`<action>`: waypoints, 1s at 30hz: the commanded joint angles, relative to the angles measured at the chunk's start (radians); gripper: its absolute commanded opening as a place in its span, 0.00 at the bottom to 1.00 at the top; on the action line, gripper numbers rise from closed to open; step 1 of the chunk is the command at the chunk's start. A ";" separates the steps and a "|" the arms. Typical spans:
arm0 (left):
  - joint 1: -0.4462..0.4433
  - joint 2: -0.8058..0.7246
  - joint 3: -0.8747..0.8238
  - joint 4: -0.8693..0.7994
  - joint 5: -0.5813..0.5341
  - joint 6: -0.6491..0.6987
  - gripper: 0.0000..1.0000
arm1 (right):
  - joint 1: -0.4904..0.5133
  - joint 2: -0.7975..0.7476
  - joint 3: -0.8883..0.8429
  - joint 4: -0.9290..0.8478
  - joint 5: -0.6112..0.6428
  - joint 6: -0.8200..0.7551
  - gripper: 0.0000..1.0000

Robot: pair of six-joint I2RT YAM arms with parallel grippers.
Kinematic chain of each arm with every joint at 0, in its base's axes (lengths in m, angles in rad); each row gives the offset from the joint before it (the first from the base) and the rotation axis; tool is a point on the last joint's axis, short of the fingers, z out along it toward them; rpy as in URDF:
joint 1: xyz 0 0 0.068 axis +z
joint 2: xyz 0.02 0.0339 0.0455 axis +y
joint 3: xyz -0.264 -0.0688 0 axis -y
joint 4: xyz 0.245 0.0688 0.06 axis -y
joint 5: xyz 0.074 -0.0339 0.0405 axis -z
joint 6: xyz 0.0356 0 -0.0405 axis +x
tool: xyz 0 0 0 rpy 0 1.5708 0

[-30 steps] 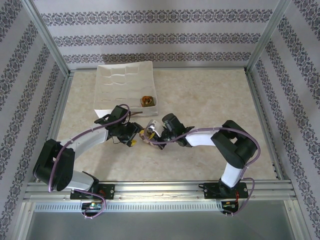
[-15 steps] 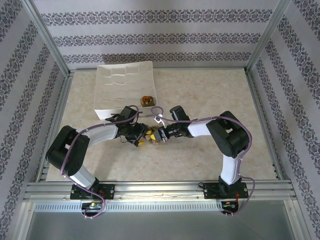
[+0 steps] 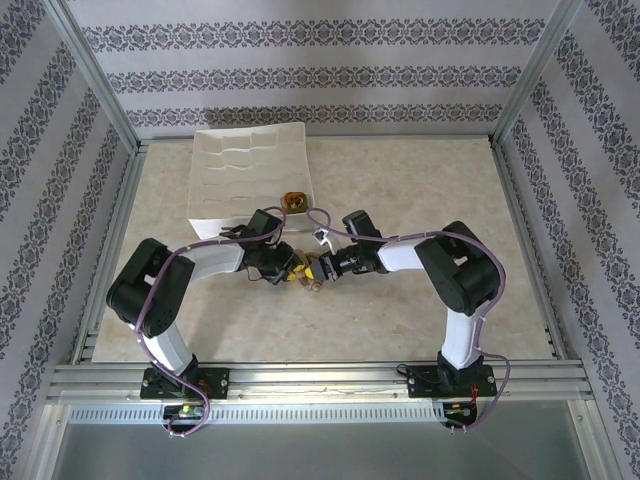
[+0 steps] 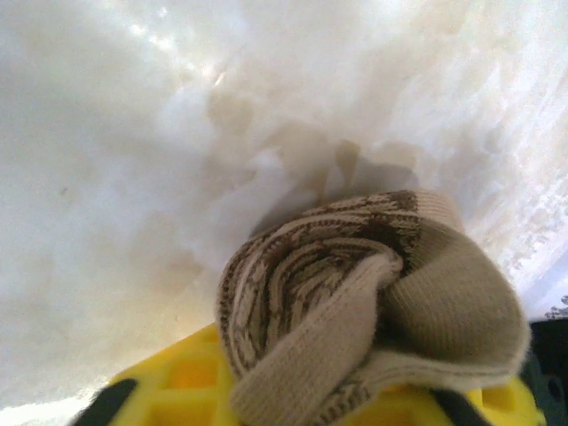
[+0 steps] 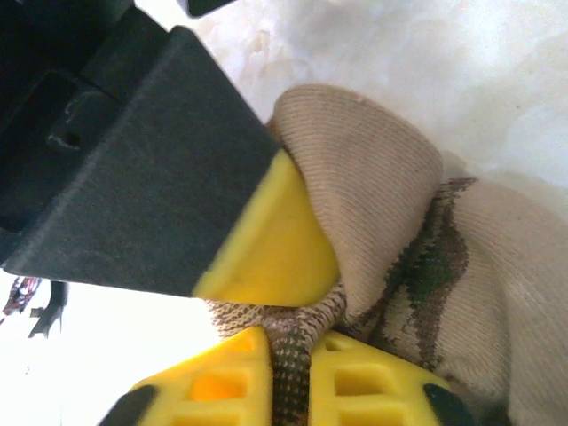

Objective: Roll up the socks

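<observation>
Two grippers meet mid-surface on the rolled argyle sock (image 4: 355,302): right gripper (image 5: 286,377) jaws pinch its cuff, left gripper (image 3: 290,268) jaws look clamped on the roll. Grip tight, fold cuff over.

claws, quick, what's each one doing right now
left claw: closed on the rolled argyle sock
right claw: closed, pinching a fold of the same sock

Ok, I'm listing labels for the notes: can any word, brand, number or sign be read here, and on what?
None can be read. The brown-and-beige sock bears only a woven pattern, the white tray is plain, and the wallpaper shows ornament, not letters.
</observation>
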 commanded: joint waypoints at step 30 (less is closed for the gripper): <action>-0.031 -0.077 -0.030 -0.314 -0.066 0.023 0.17 | 0.522 -0.068 -0.005 -0.176 1.224 -0.418 0.17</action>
